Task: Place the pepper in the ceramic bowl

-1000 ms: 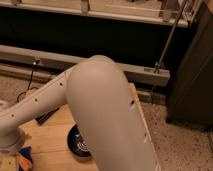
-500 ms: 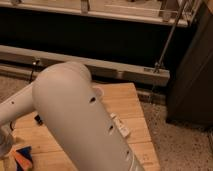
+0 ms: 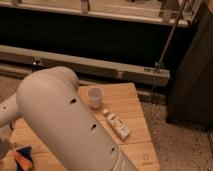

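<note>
- Robot arm: its thick white link fills the near left of the view. It has swung leftward since a second ago, when it stood over the middle of the worktop.
- Worktop: pale wooden planks. More of the far right side is bare than half a second ago.
- Ceramic bowl: hidden behind the arm. A second ago part of its dark rim showed at the near side, left of the link.
- Blue cloth: crumpled at the near-left corner, seen at the same spot as before.
- Translucent cup: upright on the far part of the worktop, just right of the arm. It was covered half a second ago.
- White packet: lies flat, nearer than the cup, with its small pale cap at the far end.
- Pepper: a small orange piece on the worktop against the blue cloth, at the near-left corner, outside the bowl.
- Gripper: a grey shape cut by the left edge, just left of the cloth; fingers spread wide, holding nothing.
</note>
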`<state>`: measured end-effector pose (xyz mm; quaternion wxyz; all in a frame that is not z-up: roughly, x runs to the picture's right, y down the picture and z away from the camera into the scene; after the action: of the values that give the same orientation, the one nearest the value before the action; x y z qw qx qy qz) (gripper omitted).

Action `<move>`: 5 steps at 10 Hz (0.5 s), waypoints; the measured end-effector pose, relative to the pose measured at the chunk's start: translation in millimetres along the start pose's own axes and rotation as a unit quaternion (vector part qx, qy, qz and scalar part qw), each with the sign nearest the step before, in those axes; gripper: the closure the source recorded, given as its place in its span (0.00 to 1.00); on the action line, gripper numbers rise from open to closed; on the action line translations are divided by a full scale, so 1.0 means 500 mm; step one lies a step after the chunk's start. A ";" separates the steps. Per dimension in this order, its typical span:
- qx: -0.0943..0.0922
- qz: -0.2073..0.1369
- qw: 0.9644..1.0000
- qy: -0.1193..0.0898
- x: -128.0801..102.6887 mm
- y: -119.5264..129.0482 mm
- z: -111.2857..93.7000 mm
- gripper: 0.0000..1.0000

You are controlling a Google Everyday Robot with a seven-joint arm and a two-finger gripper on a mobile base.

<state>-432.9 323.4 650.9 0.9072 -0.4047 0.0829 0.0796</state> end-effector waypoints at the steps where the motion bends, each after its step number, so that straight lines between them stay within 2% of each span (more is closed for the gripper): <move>1: -0.005 0.009 1.000 -0.002 -0.007 0.002 0.015 0.20; 5: -0.016 0.045 0.999 0.002 -0.005 0.006 0.073 0.21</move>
<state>-432.7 352.2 673.2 0.8962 -0.4148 0.1013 0.1204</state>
